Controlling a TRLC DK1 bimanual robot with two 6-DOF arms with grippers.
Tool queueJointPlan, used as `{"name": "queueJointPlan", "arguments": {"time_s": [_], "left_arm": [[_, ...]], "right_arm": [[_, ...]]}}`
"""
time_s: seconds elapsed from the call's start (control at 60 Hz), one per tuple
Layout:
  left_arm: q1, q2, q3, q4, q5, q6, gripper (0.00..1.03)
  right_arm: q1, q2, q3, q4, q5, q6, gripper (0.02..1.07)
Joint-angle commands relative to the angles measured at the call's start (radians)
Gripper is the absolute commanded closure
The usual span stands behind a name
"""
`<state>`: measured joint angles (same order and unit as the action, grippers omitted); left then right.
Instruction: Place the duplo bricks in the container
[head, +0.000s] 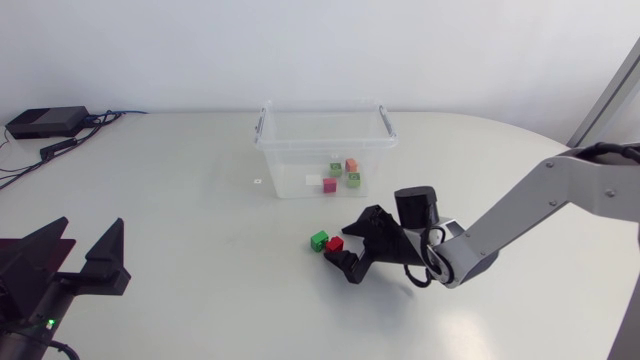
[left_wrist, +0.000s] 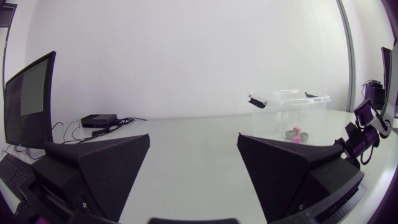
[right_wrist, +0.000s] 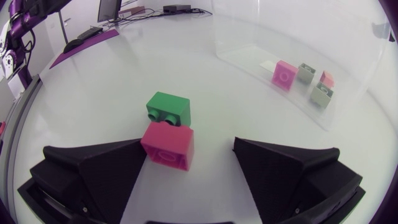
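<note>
White counter carries a clear container at its far middle, with a few bricks inside. Seen from above, a red brick and a green brick lie touching at the container's 6 o'clock. My right hand reaches in low from 3 o'clock, fingers spread. The red brick sits between them, close against one finger, and the green brick lies just ahead at 9. My left hand, also spread, rests well apart at 8 o'clock.
</note>
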<state>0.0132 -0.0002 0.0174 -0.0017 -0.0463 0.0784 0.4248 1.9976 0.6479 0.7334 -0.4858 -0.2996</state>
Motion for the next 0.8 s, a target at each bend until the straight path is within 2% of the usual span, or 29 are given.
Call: {"name": "queueJointPlan", "arguments": {"time_s": [0.0,0.217,0.5,0.783], "left_arm": [[0.005,-0.014,-0.017,0.003,-0.006,-0.014,0.05],[0.005,-0.012,-0.016,0.003,-0.006,-0.014,0.05],[0.005,-0.012,-0.017,0.003,-0.006,-0.014,0.05],[0.005,-0.012,-0.017,0.003,-0.006,-0.014,0.05]], "right_arm": [[0.009,0.024,0.018,-0.031,0.009,0.01,0.07],[0.012,0.012,0.041,-0.103,0.001,-0.038,0.07],[0.011,-0.013,0.078,-0.256,-0.02,-0.182,0.07],[0.012,-0.008,0.113,-0.302,-0.031,-0.245,0.09]]}}
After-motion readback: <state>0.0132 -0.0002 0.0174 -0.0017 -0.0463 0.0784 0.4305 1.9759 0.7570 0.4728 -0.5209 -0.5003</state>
